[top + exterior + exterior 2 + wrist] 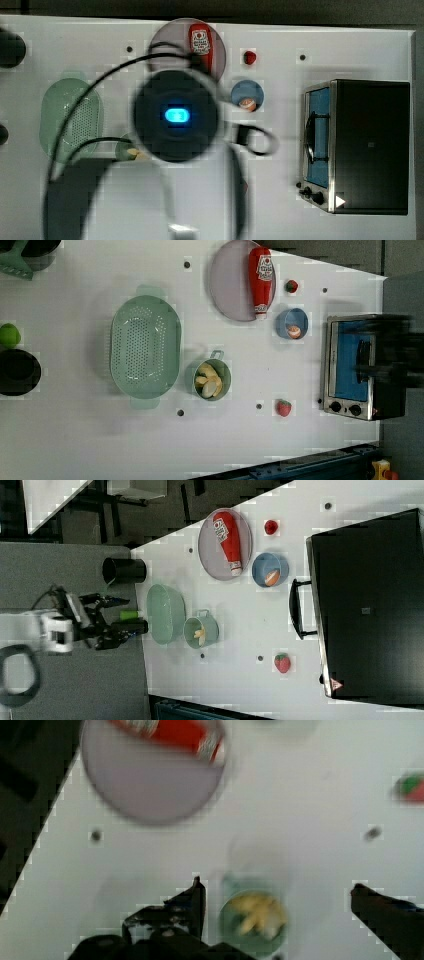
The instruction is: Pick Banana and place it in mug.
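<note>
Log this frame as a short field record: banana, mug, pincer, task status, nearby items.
banana: pale pieces lying inside the mug
mug: teal, upright, just beside the green perforated basket on the white table
pincer: open, holding nothing, above the mug in the wrist view
task status: placement looks done
nearby items: ketchup bottle on the grey plate; blue bowl; strawberry; toaster oven
</note>
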### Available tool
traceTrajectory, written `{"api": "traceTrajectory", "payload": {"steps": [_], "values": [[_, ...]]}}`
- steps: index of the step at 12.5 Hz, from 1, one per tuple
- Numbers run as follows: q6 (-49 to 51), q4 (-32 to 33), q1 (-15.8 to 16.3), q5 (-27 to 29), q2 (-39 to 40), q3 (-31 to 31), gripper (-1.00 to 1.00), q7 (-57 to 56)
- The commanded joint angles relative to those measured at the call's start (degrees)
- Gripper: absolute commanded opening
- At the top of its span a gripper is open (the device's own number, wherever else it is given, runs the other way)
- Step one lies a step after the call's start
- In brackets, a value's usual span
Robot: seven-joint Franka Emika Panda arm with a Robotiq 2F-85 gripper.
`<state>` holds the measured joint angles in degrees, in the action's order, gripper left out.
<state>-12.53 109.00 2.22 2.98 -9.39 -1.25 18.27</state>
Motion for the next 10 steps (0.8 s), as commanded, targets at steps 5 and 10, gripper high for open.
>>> {"api": "traceTrajectory", "payload": {"steps": [5,10], "values": [[10.5,-6.6,-1.4,-5.7,-0.3,4.9,1.0,-9.3],[10.4,-6.5,-1.4,-5.7,-0.2,5.0,1.0,-9.3]]}}
